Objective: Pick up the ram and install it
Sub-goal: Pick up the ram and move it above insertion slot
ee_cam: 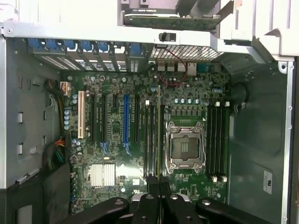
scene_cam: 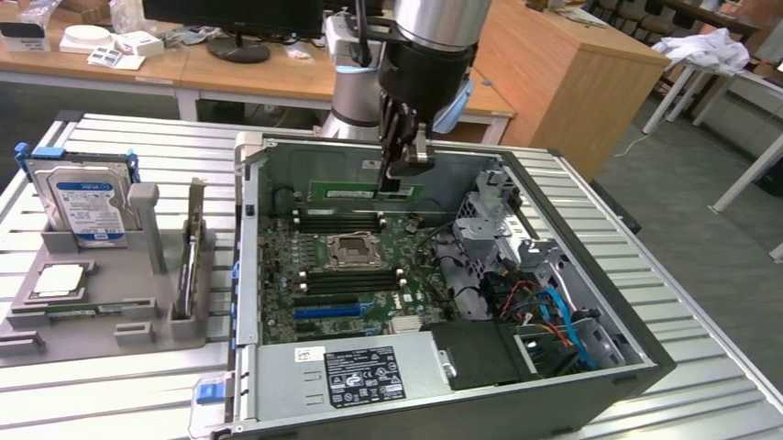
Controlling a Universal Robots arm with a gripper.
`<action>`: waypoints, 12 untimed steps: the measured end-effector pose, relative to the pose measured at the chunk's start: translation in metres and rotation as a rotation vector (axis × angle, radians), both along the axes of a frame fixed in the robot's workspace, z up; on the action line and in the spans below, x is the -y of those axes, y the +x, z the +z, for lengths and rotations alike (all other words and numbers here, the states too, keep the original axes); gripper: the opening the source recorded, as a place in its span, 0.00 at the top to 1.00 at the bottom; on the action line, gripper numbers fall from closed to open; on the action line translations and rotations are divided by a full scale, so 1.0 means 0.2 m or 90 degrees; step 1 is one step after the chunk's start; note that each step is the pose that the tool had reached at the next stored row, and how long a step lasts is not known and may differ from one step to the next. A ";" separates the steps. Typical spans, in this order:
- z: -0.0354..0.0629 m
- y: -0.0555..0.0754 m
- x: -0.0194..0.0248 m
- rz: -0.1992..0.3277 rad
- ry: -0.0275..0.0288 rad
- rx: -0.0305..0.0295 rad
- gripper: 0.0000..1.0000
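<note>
Past the grey labelled power-supply box [scene_cam: 367,371] nearest me, the black pincer [scene_cam: 399,183] grips the long green ram stick [scene_cam: 348,192], hanging above the ram slots beside the silver square CPU socket [scene_cam: 355,246]; lowered askew of the socket-side slots [scene_cam: 347,221], it might jam or bend.

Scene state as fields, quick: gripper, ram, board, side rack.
gripper: shut on the ram
ram: held level over the open case, not in a slot
CPU socket: mid-board, ram slots on both sides
hard drive: upright in the grey rack, exterior view's left
expansion card: on edge in the same rack
</note>
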State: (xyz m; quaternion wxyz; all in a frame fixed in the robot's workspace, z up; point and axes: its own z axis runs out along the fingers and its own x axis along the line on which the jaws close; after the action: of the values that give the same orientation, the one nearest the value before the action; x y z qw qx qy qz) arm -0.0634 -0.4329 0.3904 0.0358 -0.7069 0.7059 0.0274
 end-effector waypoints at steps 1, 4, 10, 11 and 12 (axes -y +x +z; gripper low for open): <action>0.000 0.00 0.000 0.000 0.0000 0.0000 0.89; -0.001 0.02 0.000 0.000 0.0002 -0.0001 0.89; -0.003 0.06 0.000 0.000 0.0001 -0.0006 0.89; -0.003 0.06 0.000 0.000 0.0000 -0.0006 0.89; -0.003 0.06 0.000 0.000 0.0001 -0.0006 0.89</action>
State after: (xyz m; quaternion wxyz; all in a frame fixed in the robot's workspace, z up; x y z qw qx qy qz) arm -0.0517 -0.4330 0.3898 0.0356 -0.7069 0.7059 0.0277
